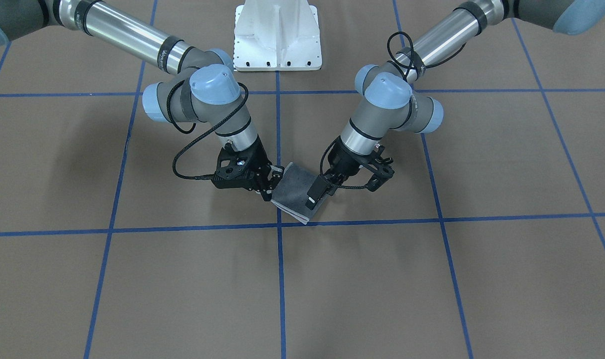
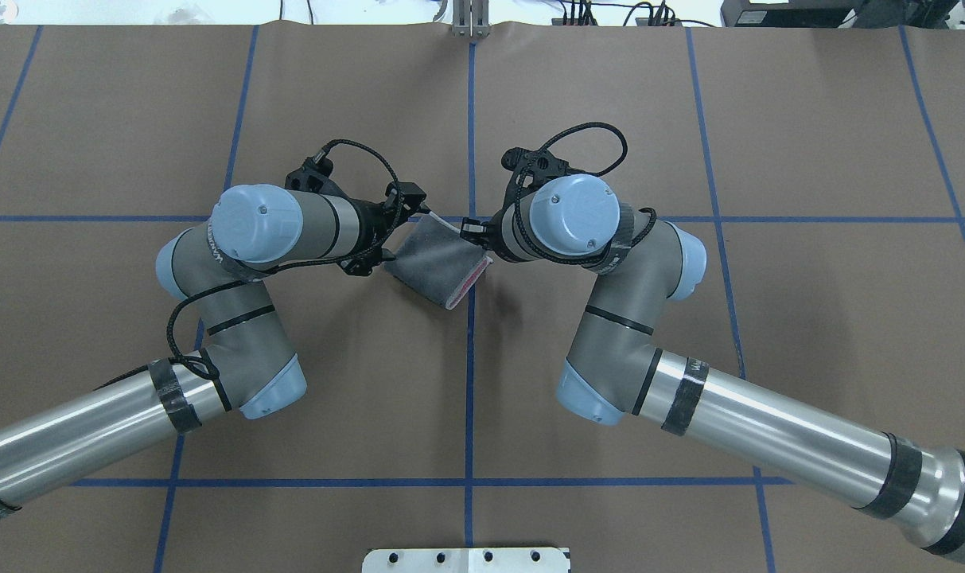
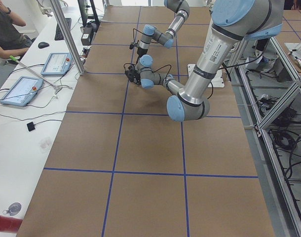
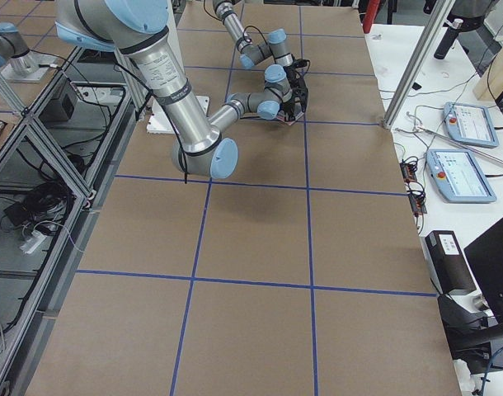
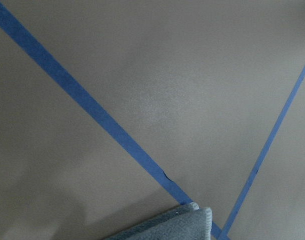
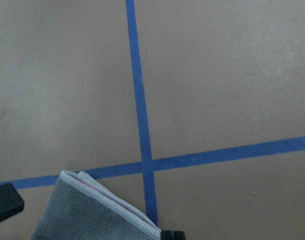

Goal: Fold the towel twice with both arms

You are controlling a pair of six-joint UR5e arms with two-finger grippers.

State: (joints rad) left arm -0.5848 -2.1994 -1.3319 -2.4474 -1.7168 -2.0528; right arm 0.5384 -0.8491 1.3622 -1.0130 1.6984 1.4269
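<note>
Folded towel (image 1: 293, 192) is lying dark side up by the tape crossing (image 1: 279, 225), between both grippers. Right gripper (image 1: 271, 183) is sitting at one edge with fingers closed. It is clamping the towel. Left gripper (image 1: 314, 195) is resting on the opposite edge, and its jaws stand wide open.

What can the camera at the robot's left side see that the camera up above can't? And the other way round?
Only the left side view shows a person and two tablet-like control screens beside the table. Only the overhead view shows the towel clearly: grey face up, with a pink strip along one edge. Both show the left arm, the right arm and the brown table with its blue tape lines.
</note>
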